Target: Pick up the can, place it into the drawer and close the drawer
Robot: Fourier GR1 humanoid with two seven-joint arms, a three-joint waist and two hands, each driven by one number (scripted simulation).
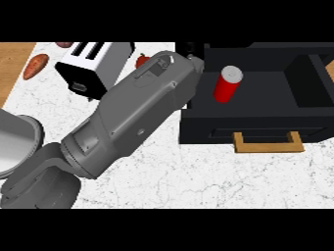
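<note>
On the counter point(198, 171), the can point(227, 84) stands inside the drawer point(271, 128), beside the forearm point(137, 105).

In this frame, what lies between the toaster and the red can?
In the head view, a grey forearm crosses diagonally between the toaster and the can, which stands upright inside the open drawer.

Red can point(227, 86), pale top, stands upright inside the black drawer point(205, 128), toward its left side. Drawer pulled open; wooden handle point(268, 143) on its front.
</note>
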